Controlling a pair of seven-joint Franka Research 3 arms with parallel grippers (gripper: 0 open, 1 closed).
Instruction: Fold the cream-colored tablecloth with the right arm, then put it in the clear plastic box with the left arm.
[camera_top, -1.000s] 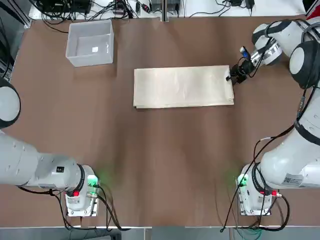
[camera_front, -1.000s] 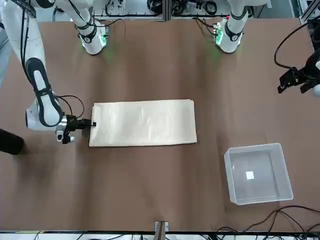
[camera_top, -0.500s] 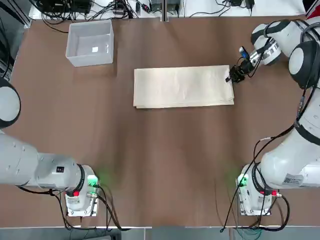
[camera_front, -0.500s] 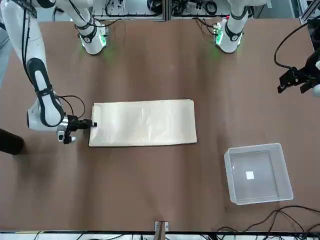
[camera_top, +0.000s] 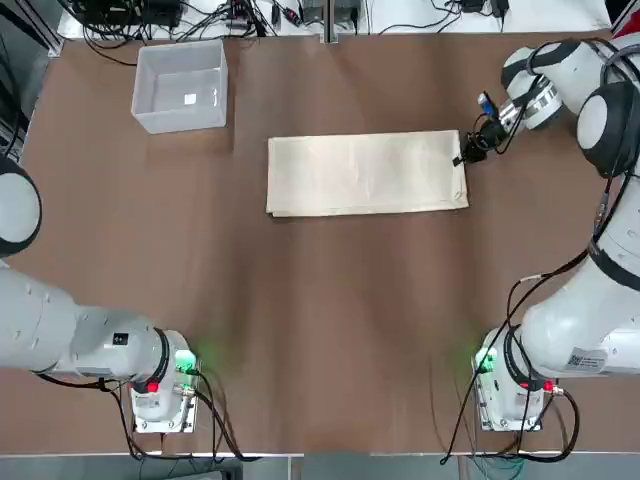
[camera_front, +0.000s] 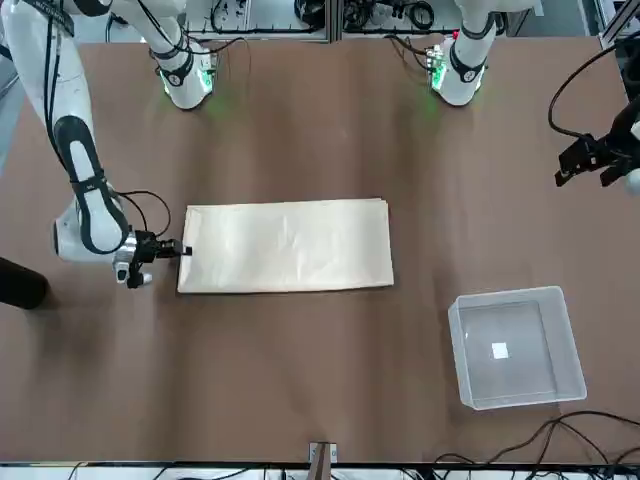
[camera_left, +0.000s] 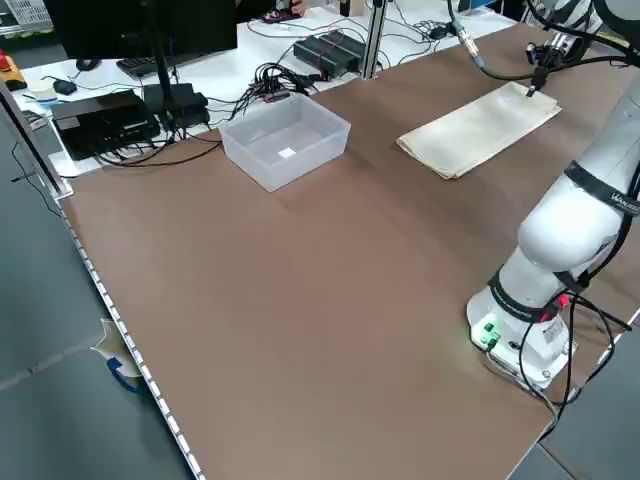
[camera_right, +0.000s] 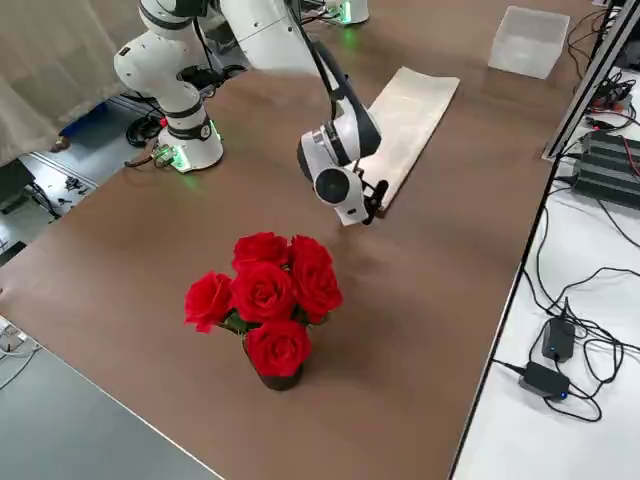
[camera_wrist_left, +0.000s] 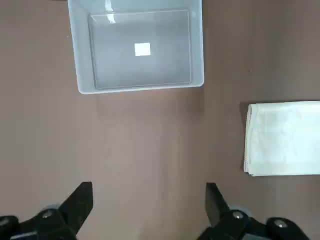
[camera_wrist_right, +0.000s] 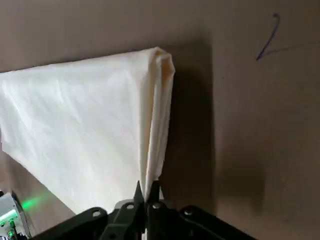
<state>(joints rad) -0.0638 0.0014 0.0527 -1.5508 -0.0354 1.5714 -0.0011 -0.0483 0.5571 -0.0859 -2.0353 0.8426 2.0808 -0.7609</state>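
Cream fabric sits mid-frame in my top view: the cream-colored tablecloth (camera_top: 366, 174) lies flat on the brown surface (camera_top: 330, 310), already folded into a long layered rectangle. My right gripper (camera_top: 461, 155) is at the cloth's right short edge, near its upper right corner, and in the right wrist view its fingers (camera_wrist_right: 151, 192) are pinched together on that edge of the tablecloth (camera_wrist_right: 90, 130). The clear plastic box (camera_top: 181, 86) is in the upper left of the top view, well apart from the cloth, with a small white label (camera_top: 190, 98) on its floor. My left gripper (camera_wrist_left: 150, 205) hangs above bare surface, fingers spread apart, looking down on the box (camera_wrist_left: 136, 88). Red roses (camera_right: 265, 300) stand near the right side camera.
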